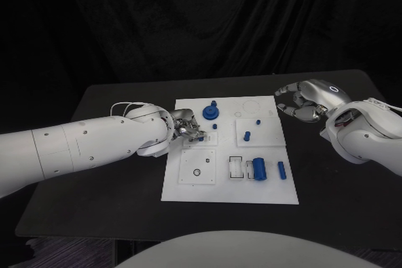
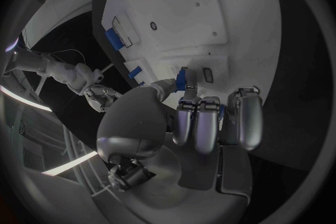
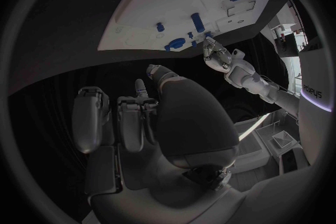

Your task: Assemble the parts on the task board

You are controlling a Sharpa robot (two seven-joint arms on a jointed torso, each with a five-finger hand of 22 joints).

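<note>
head view: a small blue plastic part [image 1: 201, 138] was pinched by the left hand [image 1: 186, 128] at the flat white task board's [image 1: 186, 189] left-centre socket, presumably for seating; the right hand [image 1: 303, 102], half-curled, held nothing off its far right corner.

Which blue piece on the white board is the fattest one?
The big blue cylinder lying near the front edge of the task board. The thin blue rod beside it and the small pegs are much skinnier.

Blue parts [image 1: 259, 168] are showing bright against the white task board [image 1: 189, 189], itself lying on a black table [image 1: 100, 204], flanked by silver hands [image 1: 303, 107].
</note>
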